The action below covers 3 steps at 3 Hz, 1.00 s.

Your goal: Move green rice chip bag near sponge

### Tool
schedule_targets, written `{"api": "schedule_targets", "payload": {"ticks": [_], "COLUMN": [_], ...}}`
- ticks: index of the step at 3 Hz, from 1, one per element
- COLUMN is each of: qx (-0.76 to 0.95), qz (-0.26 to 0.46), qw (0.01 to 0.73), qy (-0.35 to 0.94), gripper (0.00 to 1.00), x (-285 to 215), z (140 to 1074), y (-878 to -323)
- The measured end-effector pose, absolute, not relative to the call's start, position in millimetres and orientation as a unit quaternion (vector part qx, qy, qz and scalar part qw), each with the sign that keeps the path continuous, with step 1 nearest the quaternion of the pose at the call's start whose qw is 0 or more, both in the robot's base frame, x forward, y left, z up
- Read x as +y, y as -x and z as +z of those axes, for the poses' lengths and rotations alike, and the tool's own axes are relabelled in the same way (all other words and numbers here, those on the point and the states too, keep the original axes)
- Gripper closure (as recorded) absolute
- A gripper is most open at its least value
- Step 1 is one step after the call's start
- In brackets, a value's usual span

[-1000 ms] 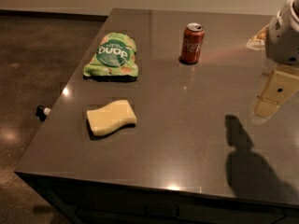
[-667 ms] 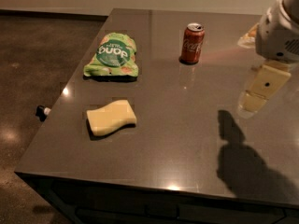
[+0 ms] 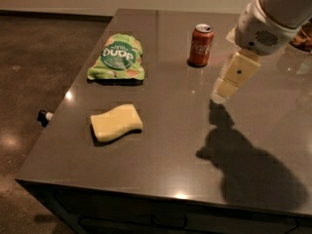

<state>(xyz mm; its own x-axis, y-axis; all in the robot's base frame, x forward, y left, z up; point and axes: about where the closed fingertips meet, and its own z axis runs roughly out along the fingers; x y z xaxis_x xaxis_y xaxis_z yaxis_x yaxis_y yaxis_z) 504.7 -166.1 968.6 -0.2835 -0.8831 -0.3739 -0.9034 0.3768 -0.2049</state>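
The green rice chip bag lies flat at the back left of the dark table, its dark green round logo facing up. The pale yellow sponge lies in front of it, nearer the table's left front edge, apart from the bag. My gripper hangs above the table at the right, just right of the red soda can and well to the right of both the bag and the sponge. It holds nothing that I can see.
A red soda can stands upright at the back middle of the table. The arm's shadow falls on the right front of the table. The floor drops away to the left. A small dark object lies on the floor.
My gripper and arm have moved left and towards the middle of the table, closer to the can. The bag, the sponge and the can have not moved.
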Motion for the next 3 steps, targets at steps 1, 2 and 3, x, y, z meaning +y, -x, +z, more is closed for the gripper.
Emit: {"api": "schedule_targets", "payload": {"ticks": [1,2,3], "qx": [0.813,0.832,0.856], "qz": [0.035,0.036,0.049], "qw": [0.251,0.276,0.295], "qy": [0.524,0.48,0.422], "gripper": [0.0,0.0,0.0], "x": [-137,-116,-98], "z": [965,961,958], "y": [-538,-567,-590]}}
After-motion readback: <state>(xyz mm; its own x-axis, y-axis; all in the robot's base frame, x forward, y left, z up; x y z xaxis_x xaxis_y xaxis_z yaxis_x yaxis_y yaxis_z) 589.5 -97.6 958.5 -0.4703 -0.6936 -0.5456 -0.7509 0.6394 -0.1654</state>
